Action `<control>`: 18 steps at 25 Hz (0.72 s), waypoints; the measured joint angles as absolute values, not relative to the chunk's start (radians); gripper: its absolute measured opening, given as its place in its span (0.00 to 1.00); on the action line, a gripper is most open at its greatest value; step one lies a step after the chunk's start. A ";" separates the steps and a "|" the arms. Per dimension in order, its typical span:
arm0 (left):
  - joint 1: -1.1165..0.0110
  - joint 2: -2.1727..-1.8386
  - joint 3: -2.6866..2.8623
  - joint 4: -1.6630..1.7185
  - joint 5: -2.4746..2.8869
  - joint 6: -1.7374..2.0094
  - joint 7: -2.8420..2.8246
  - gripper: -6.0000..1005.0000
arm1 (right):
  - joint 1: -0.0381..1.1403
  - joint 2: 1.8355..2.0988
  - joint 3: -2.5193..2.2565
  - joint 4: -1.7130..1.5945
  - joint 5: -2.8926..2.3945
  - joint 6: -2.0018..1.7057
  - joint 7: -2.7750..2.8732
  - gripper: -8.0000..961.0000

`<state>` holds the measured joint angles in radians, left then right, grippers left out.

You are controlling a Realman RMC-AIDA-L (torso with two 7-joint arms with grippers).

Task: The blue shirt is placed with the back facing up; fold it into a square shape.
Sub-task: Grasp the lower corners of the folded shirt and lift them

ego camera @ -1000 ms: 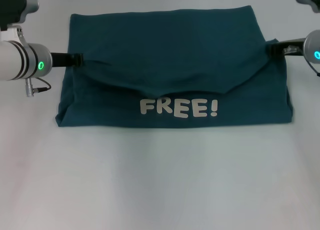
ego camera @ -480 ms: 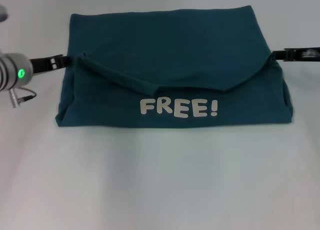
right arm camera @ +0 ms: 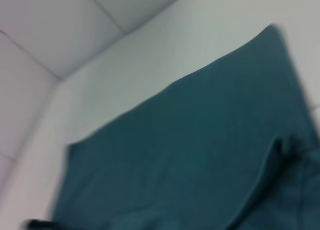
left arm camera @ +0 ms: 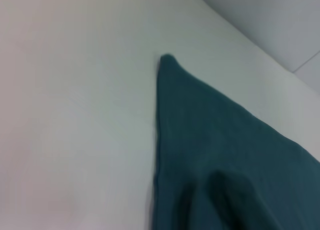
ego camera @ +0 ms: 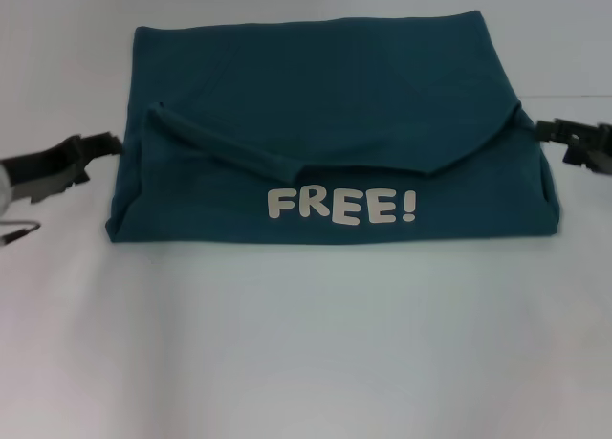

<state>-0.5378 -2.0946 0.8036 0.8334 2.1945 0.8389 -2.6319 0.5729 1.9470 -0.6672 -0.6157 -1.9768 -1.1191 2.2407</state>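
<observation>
- While neither arm holds cloth, both sit just off the shirt's side edges: left gripper near the left edge, right gripper just beside the right edge.
- Jaws: both empty. Each pair stands open, but how far apart cannot be told from these views.
- Blue shirt lies flat on the white surface, folded into a wide rectangle; white "FREE!" lettering shows on the near band, below a curved folded-over flap.
- Long axis runs left to right, straight between the two grippers; each arm is nearest its own end.
- Judgement: still wider than deep, so a side-to-centre fold is probably needed for a square.
</observation>
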 joint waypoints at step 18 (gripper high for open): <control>-0.533 -2.063 0.605 0.695 2.152 1.081 -2.087 0.75 | 0.469 1.927 -0.610 -0.620 -1.881 -1.343 2.136 0.94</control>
